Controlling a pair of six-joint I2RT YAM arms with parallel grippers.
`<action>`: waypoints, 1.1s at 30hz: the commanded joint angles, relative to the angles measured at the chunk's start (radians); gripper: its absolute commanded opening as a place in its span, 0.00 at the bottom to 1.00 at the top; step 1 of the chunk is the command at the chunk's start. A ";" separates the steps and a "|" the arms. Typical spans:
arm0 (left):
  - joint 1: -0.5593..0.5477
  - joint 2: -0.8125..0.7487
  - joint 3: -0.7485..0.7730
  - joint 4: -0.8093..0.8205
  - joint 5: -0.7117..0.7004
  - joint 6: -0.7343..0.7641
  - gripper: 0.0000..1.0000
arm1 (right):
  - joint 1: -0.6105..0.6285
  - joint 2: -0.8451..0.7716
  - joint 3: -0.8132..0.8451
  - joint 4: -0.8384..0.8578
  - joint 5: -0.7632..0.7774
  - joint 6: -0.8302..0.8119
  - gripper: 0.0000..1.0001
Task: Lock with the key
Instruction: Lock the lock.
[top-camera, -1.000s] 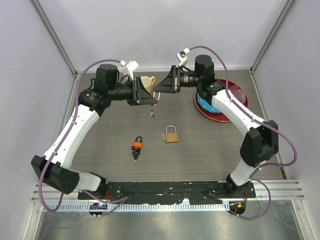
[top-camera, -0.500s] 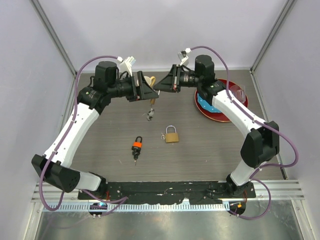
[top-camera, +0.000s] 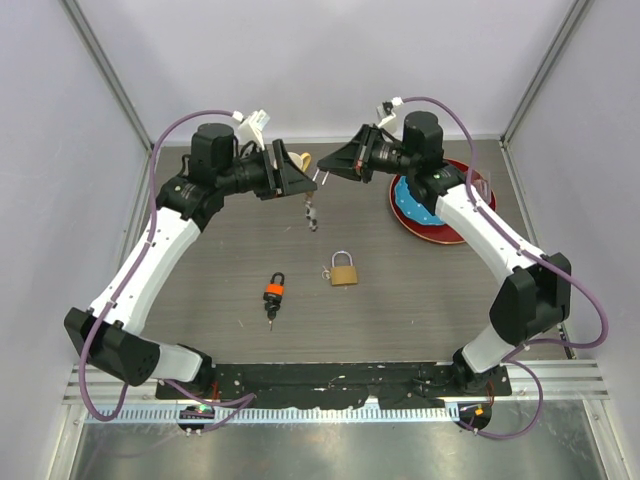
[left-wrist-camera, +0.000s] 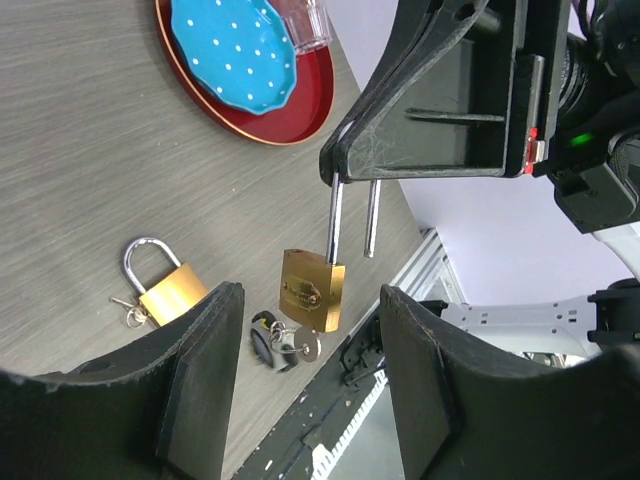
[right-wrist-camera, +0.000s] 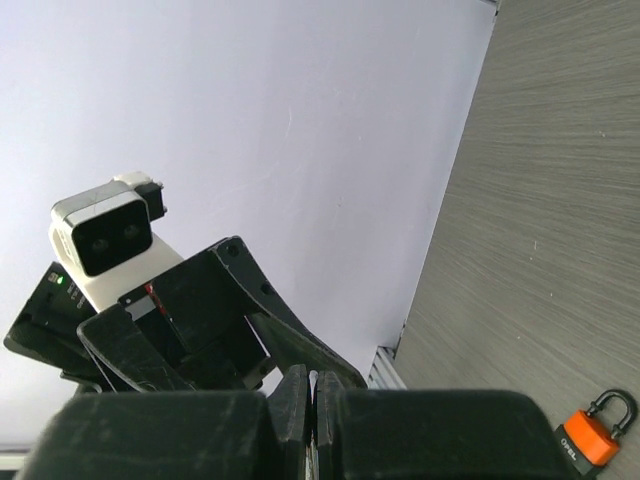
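Left jaws: stood wide apart, gripping nothing.
Right jaws: pinched shut on the shackle of the hanging padlock (left-wrist-camera: 312, 290), tips facing the left jaws.
Hanging padlock: brass, shackle open, suspended below the right jaws, opposite the gap of the left jaws.
Keys (left-wrist-camera: 285, 345): dangled under its body.
Second brass padlock (top-camera: 344, 270): lay on the tabletop (top-camera: 400, 290), well apart from both jaws.
Orange padlock (top-camera: 275, 292): lay near it.

Twin arms side by side, left arm (top-camera: 150, 262) and right arm (top-camera: 478, 232): white link shells, black joint housings. Purple cables (top-camera: 170, 133) loop alongside each. White camera (top-camera: 258, 122) caps left wrist. Left gripper (left-wrist-camera: 310, 295) matte black, finger (left-wrist-camera: 200, 380) broad, curved. Green light (left-wrist-camera: 578, 138) glows on right wrist.
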 joint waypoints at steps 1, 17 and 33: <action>-0.004 -0.034 -0.008 0.102 -0.028 -0.011 0.59 | -0.007 -0.050 -0.004 0.033 0.029 0.080 0.02; -0.081 -0.004 -0.046 0.217 -0.097 -0.024 0.45 | -0.059 -0.121 -0.116 0.133 0.081 0.267 0.02; -0.098 0.049 -0.060 0.330 -0.117 -0.039 0.43 | -0.075 -0.087 -0.130 0.225 0.056 0.373 0.02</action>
